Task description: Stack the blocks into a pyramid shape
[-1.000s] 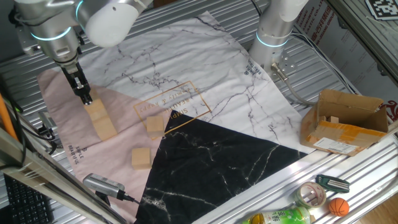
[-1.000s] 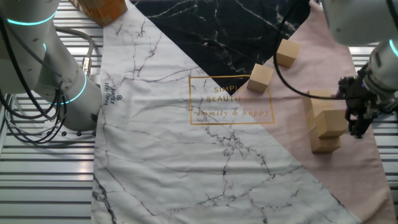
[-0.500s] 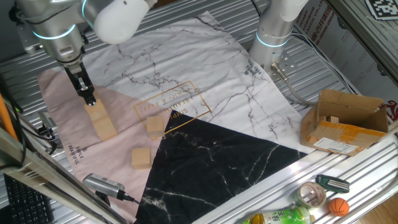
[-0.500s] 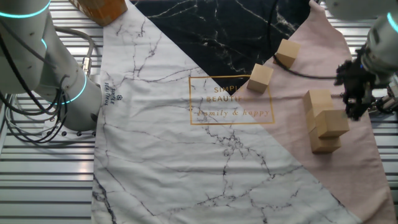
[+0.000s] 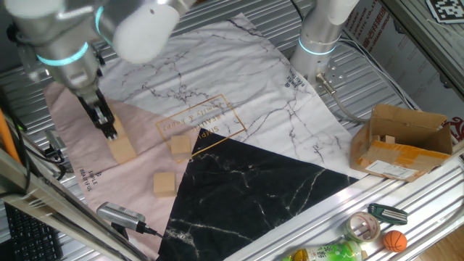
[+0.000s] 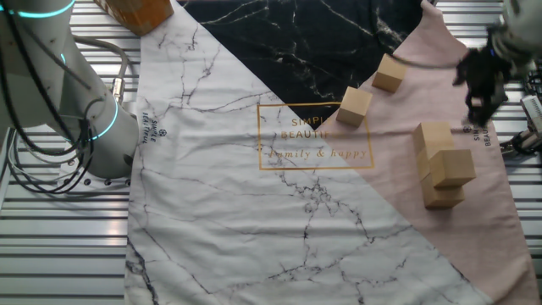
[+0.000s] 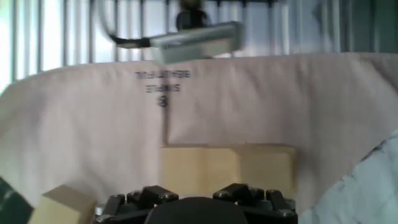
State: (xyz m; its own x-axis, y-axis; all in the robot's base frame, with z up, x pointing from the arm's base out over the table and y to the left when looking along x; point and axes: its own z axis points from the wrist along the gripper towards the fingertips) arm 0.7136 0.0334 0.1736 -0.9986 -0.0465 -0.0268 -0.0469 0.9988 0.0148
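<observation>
Square-edged pale wood blocks (image 6: 442,163), seemingly stacked

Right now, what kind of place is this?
Probably a robotics lab workbench: two robot arms on a slatted metal table, wooden blocks on a printed cloth, and a cardboard box with oddments nearby.

Robotics lab bench, slatted aluminium table (image 5: 406,199), second arm's base (image 5: 317,45), QR marker (image 5: 443,10), loose cables (image 5: 348,109)
</observation>
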